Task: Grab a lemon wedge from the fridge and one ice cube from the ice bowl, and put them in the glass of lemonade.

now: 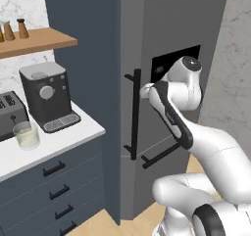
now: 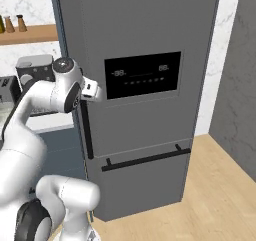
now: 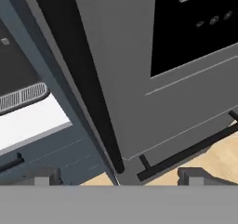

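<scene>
Fridge (image 2: 145, 35) is being kept closed at right of the table (image 1: 59, 142); the glass of lemonade (image 1: 26, 135) is sitting on the table. End effector (image 2: 95, 91), released and empty, is being aimed at the vertical handle (image 1: 135, 113); fingers should be centred around the bar before closing.

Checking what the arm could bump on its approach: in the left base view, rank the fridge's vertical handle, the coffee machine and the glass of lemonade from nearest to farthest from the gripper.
1. Vertical handle: right beside the open gripper, on the fridge door.
2. Coffee machine: on the counter, to the left.
3. Glass of lemonade: farther left, near the counter's front.
</scene>
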Available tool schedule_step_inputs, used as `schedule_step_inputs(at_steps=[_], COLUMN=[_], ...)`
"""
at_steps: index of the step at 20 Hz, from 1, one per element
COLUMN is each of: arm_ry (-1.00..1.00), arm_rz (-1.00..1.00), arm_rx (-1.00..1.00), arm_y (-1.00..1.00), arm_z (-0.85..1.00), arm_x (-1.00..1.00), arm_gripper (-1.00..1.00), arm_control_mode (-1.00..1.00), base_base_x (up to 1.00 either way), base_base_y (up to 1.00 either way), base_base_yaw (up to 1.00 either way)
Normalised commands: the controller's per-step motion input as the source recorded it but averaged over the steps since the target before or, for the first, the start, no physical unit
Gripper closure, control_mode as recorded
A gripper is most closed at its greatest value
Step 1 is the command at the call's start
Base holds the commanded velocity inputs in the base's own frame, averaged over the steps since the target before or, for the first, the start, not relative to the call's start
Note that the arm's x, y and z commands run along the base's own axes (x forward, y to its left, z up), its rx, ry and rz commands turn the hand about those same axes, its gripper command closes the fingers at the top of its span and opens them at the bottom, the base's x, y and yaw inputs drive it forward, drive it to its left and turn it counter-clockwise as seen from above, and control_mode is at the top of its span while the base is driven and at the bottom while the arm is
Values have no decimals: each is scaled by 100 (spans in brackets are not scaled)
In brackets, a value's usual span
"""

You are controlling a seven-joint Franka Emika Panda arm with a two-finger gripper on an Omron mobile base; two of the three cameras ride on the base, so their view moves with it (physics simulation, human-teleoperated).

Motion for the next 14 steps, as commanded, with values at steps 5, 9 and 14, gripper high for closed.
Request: schedule_step_inputs(at_steps=[5,9,14], arm_ry=[-8,-3,3], arm_rz=[20,31,22], arm_rx=[2,1,0], arm_y=[-6,11,24], arm_z=[-48,-36,-1], arm_x=[12,17,32], arm_gripper=[-100,-100,-100], arm_control_mode=[-100,-100,-100], base_base_x=[0,0,0], base_base_y=[0,0,0], base_base_yaw=[0,0,0])
